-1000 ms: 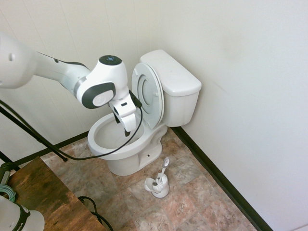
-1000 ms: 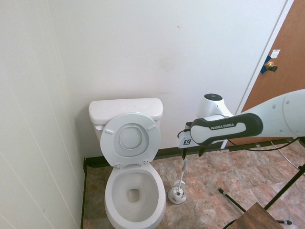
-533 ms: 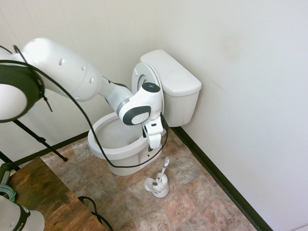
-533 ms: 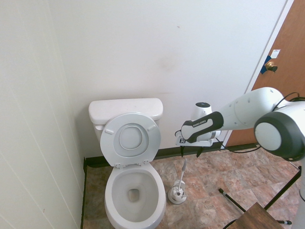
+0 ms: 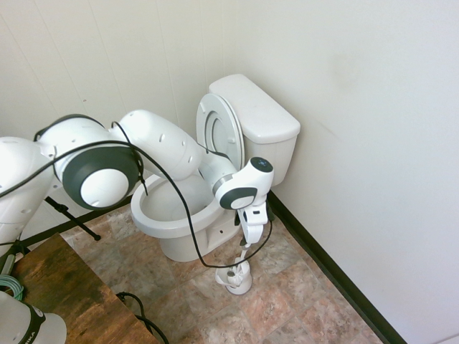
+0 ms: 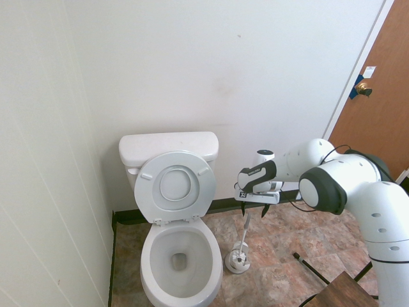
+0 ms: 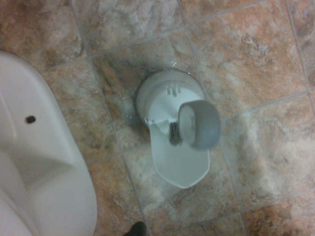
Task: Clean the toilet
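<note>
Has the pincer (image 6: 254, 210) wide open, pointing down, with a clear gap between the fingers and nothing gripped. Hangs above the tiled floor (image 6: 287, 246), at the side of the toilet (image 6: 181, 256) and apart from it; in the second exterior view, to the picture's right of bowl and tank (image 6: 167, 147). Keeps the toilet outside the grip, standing upright on the floor, with the tank by the wall (image 6: 223, 77).

Points the toilet's rounded bowl away from that wall, toward the near edge of the second exterior view; in the first exterior view, toward the lower left. Runs its long axis level from tank to bowl front, roughly square to the wall behind the tank. Shows the round seat and lid (image 6: 175, 187) raised and leaning back toward the tank, with the bowl uncovered.

Has the white brush holder (image 6: 237, 260) on the floor just beside the toilet, beneath the pincer. Shows the brush handle (image 6: 245, 231) rising from it, nearly upright and slightly tilted, with its top just below the fingers. In the wrist view, looks down on the blurred handle end (image 7: 199, 125), dark bristles (image 7: 174, 133) and the holder's pale flap (image 7: 181, 164), with part of the toilet's base close by.
</note>
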`<state>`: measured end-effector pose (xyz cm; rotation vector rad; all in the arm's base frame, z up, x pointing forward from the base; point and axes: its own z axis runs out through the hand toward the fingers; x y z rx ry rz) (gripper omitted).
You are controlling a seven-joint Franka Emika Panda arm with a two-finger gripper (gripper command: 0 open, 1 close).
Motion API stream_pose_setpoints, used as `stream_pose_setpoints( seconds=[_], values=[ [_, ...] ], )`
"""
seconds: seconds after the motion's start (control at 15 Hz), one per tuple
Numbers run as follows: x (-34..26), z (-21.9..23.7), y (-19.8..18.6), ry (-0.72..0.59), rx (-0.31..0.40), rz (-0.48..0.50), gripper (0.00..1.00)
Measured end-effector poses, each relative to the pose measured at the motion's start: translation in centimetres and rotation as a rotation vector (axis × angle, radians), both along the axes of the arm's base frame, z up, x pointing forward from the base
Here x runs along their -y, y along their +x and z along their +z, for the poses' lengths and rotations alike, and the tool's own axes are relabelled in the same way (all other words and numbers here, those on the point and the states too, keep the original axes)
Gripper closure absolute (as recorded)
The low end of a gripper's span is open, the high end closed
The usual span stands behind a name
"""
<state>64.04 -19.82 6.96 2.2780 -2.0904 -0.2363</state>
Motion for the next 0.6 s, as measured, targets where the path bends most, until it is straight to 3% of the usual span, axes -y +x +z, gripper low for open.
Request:
stream_pose_setpoints(
  seconds=[0.33, 0.6],
  values=[
    [2.1, -5.5, 1.5, 0.022, -0.039, -0.011, 0.0],
    [2.0, -7.1, 2.7, 0.03, -0.045, 0.002, 0.0]
  ],
)
